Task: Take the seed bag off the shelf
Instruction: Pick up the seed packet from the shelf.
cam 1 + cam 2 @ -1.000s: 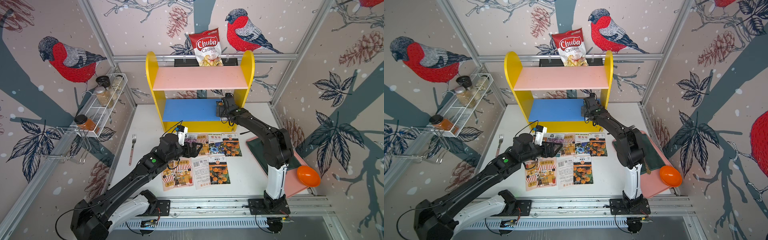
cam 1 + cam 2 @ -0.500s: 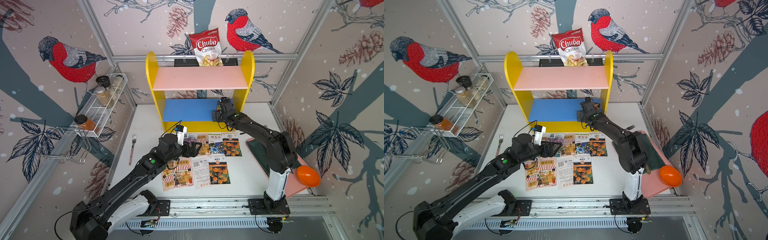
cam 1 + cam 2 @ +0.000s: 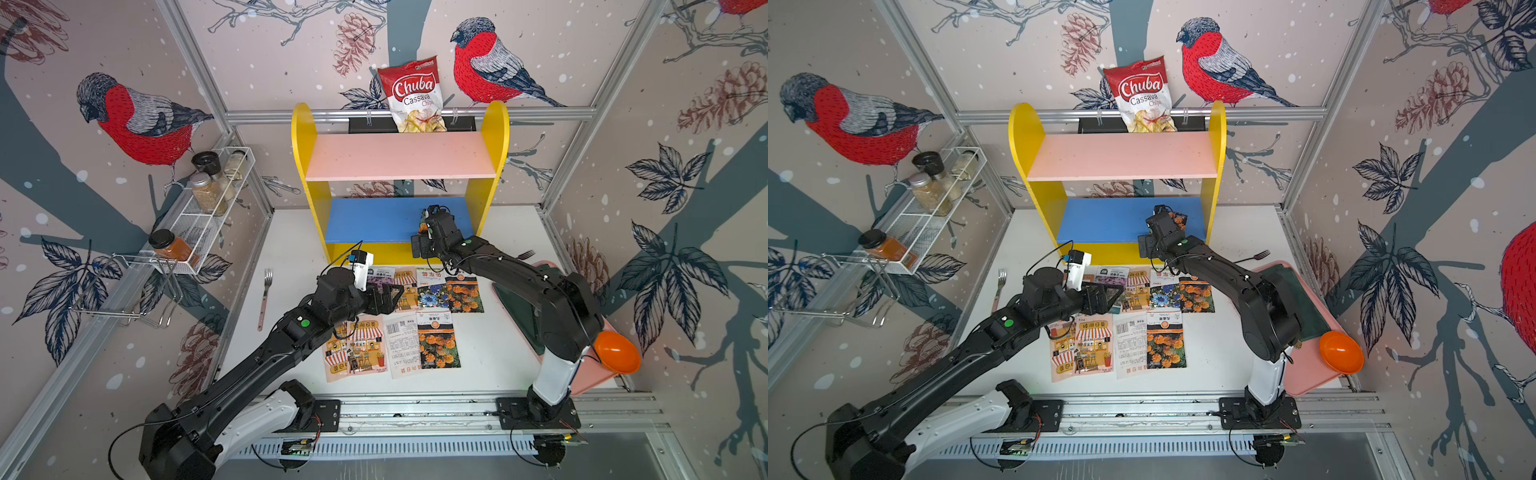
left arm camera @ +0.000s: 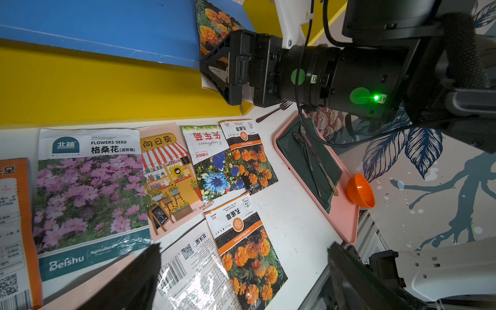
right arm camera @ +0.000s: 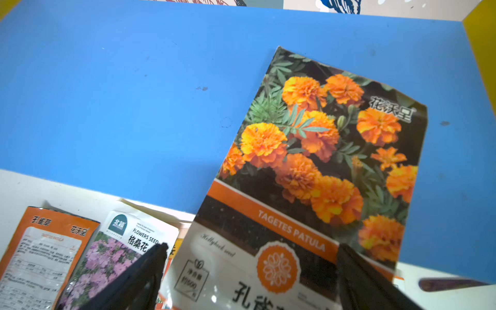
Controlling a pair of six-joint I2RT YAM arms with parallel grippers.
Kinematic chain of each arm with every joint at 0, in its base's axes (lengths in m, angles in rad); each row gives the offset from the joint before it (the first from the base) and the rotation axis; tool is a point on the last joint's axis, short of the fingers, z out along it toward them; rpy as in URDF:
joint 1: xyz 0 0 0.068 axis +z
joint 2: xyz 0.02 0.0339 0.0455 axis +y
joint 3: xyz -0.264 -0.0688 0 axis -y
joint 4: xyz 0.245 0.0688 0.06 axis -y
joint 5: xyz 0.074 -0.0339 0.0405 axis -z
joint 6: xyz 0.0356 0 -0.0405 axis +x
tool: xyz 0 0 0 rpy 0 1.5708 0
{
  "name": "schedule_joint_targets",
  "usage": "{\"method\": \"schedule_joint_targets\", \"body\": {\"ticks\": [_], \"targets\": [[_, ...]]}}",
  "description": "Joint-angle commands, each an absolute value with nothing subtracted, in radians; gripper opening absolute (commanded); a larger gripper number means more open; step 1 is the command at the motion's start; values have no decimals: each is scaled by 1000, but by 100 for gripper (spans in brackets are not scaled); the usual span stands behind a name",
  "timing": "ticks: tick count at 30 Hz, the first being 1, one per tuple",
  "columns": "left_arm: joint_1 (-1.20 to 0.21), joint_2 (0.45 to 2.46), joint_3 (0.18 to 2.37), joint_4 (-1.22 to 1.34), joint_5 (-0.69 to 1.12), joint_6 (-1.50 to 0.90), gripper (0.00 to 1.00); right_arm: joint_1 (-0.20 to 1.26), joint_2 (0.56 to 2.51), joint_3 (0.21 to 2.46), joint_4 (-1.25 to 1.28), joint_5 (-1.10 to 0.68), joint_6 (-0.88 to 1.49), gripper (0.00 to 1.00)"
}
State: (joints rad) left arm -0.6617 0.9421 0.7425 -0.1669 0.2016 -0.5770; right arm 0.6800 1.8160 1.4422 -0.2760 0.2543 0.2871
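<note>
Both top views are looking down from high in front of the shelf (image 3: 399, 158), taking in the whole counter (image 3: 494, 357). The left wrist camera is hovering low before the shelf, catching its blue board (image 4: 107, 26) only at the top edge. The right wrist camera is looking closer at that board, and both wrist views are sharing the seed bag (image 5: 322, 161).

Left arm (image 3: 266, 353) and right arm (image 3: 519, 274): black, white lower links (image 3: 266, 411), round green stickers (image 3: 305, 323) (one green light (image 4: 376, 97) glows), black cables (image 3: 343, 251)
</note>
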Motion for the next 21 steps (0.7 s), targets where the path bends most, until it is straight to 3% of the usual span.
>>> {"method": "schedule_joint_targets", "body": {"ticks": [1,9,21], "targets": [[-658,939,745,-147,195,-576,96,681,1792,1463,-296,266,293,100],[-658,940,748,-149,193,-571,96,661,1671,1440,-299,265,302,100],[-652,944,801,-216,209,-490,97,537,1370,1123,-235,-34,428,100]]}}
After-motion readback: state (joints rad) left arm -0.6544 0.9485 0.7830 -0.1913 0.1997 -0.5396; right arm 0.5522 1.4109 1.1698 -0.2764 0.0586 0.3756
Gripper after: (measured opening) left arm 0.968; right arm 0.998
